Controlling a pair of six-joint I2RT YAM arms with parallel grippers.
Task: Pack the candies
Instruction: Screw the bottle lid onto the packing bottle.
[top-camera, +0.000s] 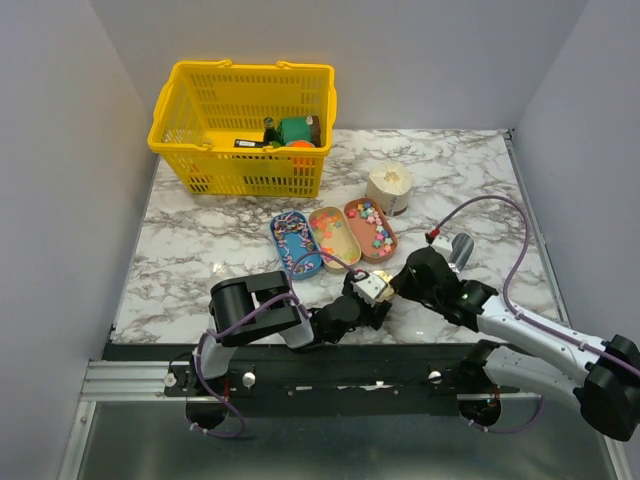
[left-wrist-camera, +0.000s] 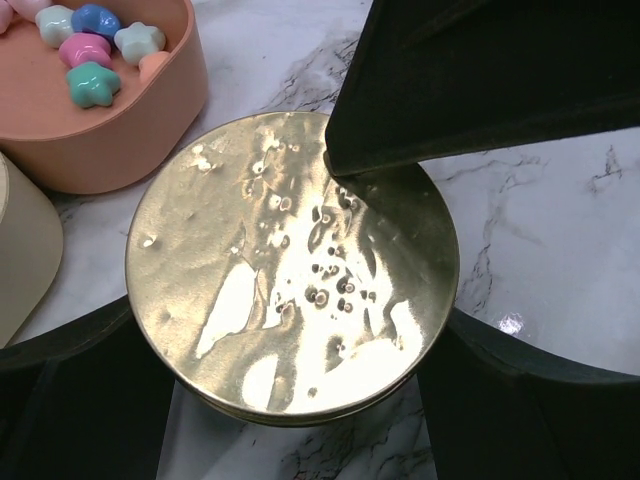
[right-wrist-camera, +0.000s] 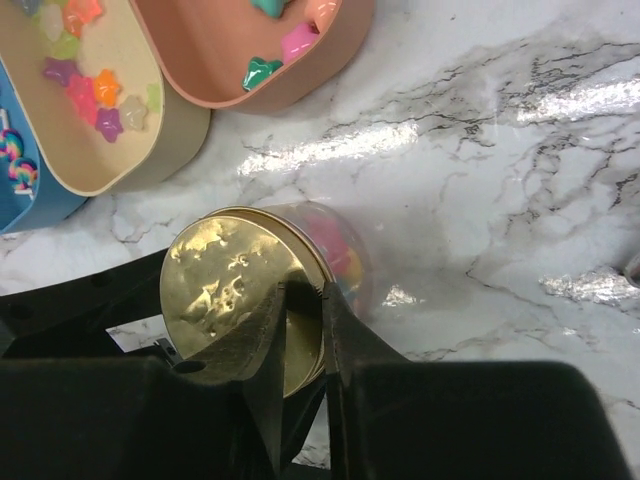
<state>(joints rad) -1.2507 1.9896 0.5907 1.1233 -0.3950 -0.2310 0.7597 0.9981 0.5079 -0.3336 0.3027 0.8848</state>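
A clear jar (right-wrist-camera: 340, 250) with candies inside stands upright, its gold lid (left-wrist-camera: 260, 270) between both grippers near the table's front (top-camera: 372, 285). My left gripper (left-wrist-camera: 295, 400) has a finger on each side of the jar's body and is shut on it. My right gripper (right-wrist-camera: 305, 290) pinches the lid's rim, one finger on the lid's face and one behind it. Loose star-shaped candies (left-wrist-camera: 85, 55) lie in the salmon oval tray (left-wrist-camera: 130, 140). More candies (right-wrist-camera: 90, 90) lie in the beige tray (right-wrist-camera: 175, 150). The blue tray (top-camera: 283, 222) stands left of them.
A yellow basket (top-camera: 245, 175) with goods stands at the back left. A cream cup-like container (top-camera: 388, 186) stands behind the trays. Grey walls close in both sides of the marble table (top-camera: 200, 250).
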